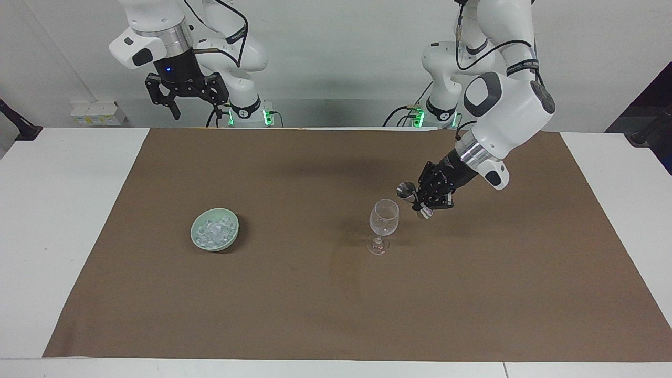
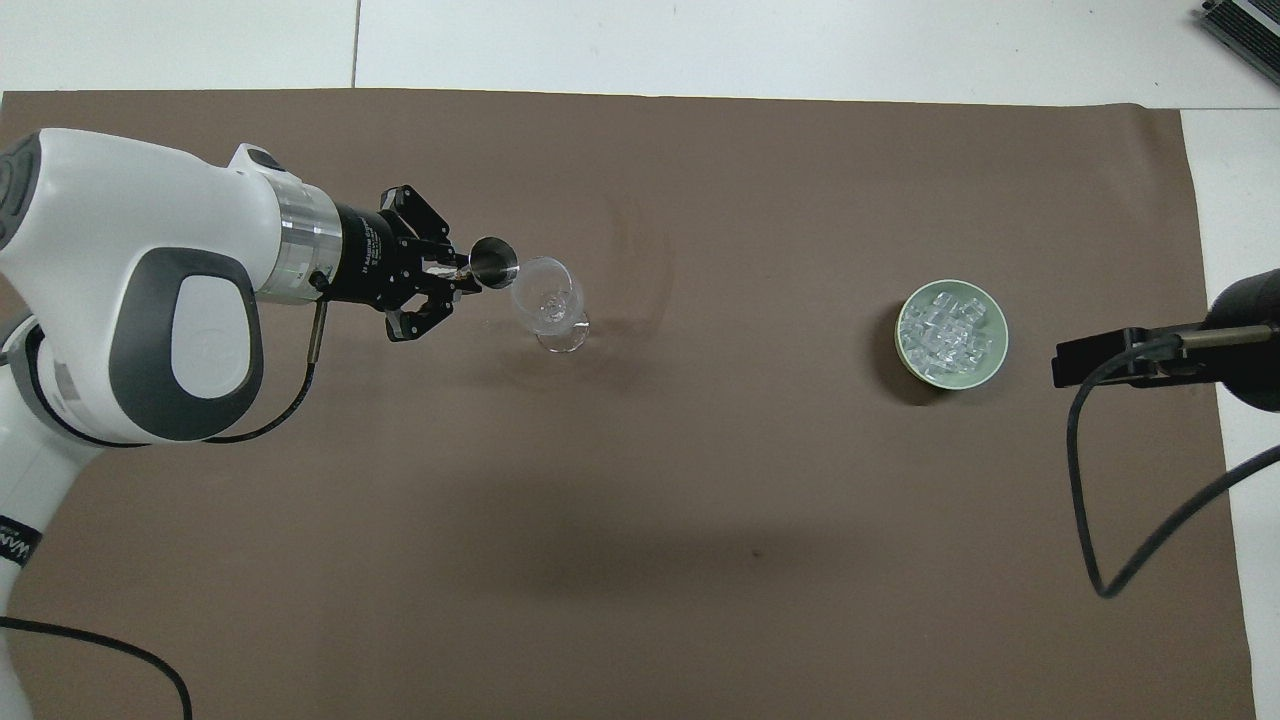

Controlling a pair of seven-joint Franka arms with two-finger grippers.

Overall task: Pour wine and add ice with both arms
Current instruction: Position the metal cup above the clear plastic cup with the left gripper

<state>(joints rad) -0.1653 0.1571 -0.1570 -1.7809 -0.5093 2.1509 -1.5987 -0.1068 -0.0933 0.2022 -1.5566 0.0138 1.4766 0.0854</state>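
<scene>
Stemmed wine glass (image 1: 384, 218) (image 2: 545, 297) stands upright on the brown mat (image 1: 294, 294) (image 2: 640, 480), toward the left arm's end of the table. Cup looks clear; contents cannot be made out.

Small metal jigger (image 1: 407, 190) (image 2: 493, 262) is tilted in the air just beside the glass rim, its mouth turned toward the cup. Whether it touches the rim cannot be told.

Left gripper (image 1: 428, 202) (image 2: 450, 285) is clamped on the jigger, fingers closed around its narrow waist. The left arm (image 1: 504, 113) (image 2: 150, 300) reaches down at a slant over the mat.

Ice (image 1: 213, 231) (image 2: 948, 330): many small clear lumps heaped in a pale green bowl (image 1: 231, 237) (image 2: 990, 368), on the mat toward the right arm's end, well apart from the glass.

Right gripper (image 1: 186, 97) hangs raised over the right arm's end of the mat, fingers apart, holding nothing; the right arm (image 1: 157, 37) waits. In the overhead view only its dark outline (image 2: 1150, 360) shows, beside the bowl.
</scene>
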